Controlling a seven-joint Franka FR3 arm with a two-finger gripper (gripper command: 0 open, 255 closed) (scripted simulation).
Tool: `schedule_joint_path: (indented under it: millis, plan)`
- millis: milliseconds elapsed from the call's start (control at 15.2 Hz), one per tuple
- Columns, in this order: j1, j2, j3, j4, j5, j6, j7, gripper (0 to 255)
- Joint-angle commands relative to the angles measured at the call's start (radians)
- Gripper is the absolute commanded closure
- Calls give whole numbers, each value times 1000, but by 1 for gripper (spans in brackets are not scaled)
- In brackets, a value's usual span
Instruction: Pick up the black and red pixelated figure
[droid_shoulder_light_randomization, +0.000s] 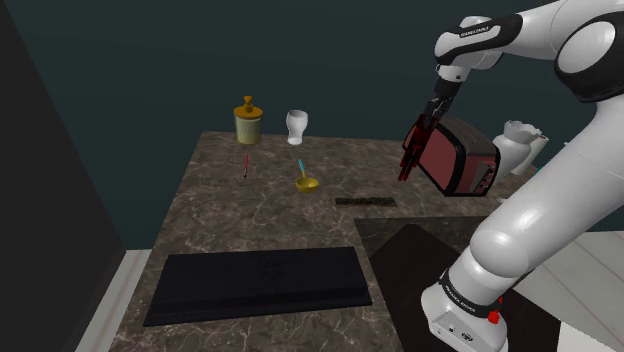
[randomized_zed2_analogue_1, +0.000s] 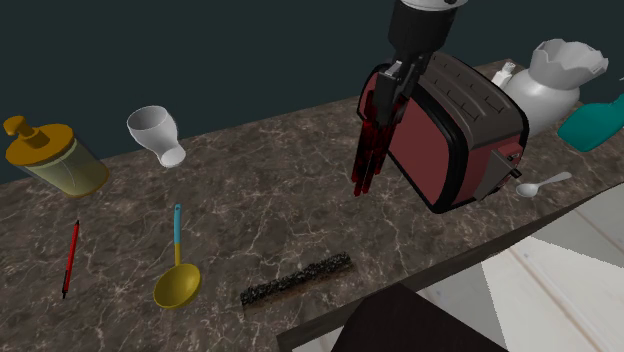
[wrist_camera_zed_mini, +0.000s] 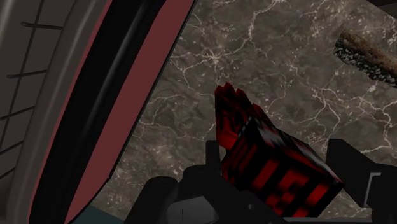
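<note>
You can read no text here. The arm (droid_shoulder_light_randomization: 532, 212) carries small pale lettering near its wrist and on its base, but you cannot make out the words.

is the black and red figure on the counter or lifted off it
Lifted. The gripper is shut on the figure, which hangs in the air above the counter, beside the toaster.

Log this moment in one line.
gripper: shut on black and red pixelated figure | figure: above brown marbled counter | neighbour: tilted dark red toaster
</note>
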Motion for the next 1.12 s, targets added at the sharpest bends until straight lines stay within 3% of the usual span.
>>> schedule_joint_path:
  millis: [0,1056]
  plan:
    - [0,2,0,-4,0,-1,0,255]
    - [5,-3,7,197,1,-206,-2,255]
